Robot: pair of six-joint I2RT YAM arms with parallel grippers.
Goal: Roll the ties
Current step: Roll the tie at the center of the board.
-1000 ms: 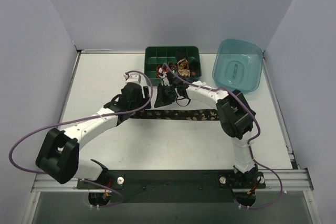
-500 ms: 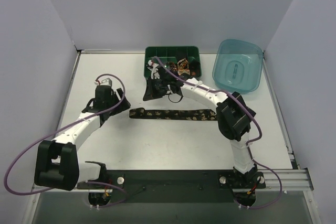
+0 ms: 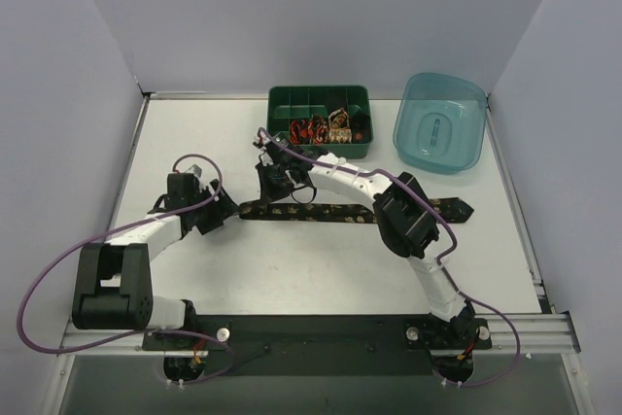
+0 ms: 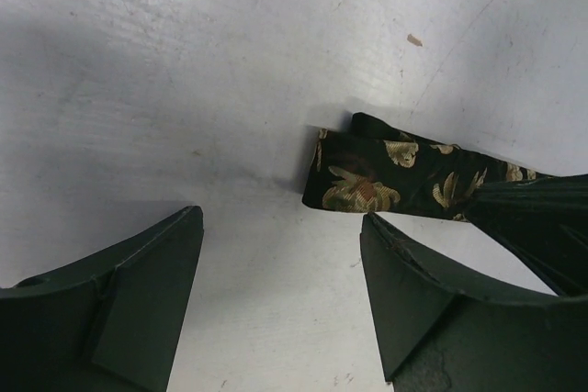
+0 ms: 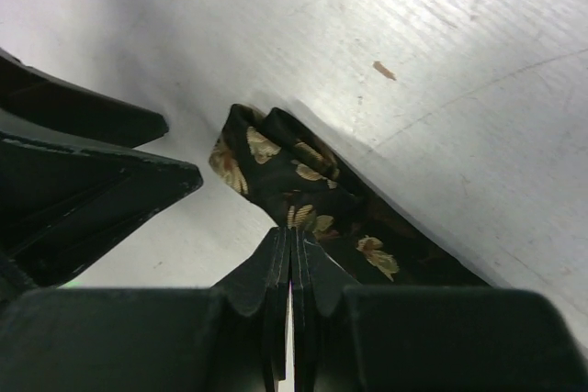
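A long black tie [image 3: 321, 211] with gold motifs lies flat across the table, its left end folded over. My right gripper [image 3: 264, 199] sits at that left end. In the right wrist view its jaws [image 5: 292, 234] are shut with the tips pinching the tie [image 5: 294, 176] just behind the fold. My left gripper [image 3: 222, 209] is open and empty just left of the tie's end; in its wrist view [image 4: 280, 218] the folded end [image 4: 367, 185] lies beyond the tips, apart from them. Several rolled ties [image 3: 326, 128] sit in the tray.
A dark green compartment tray [image 3: 319, 99] stands at the back centre. A translucent teal tub [image 3: 442, 123] stands at the back right. The right arm [image 3: 389, 211] crosses over the tie's middle. White walls close in the table's sides and back.
My right gripper has moved from the tray forward and left to the tie's left end. My left arm has drawn back to the left, off the tie.
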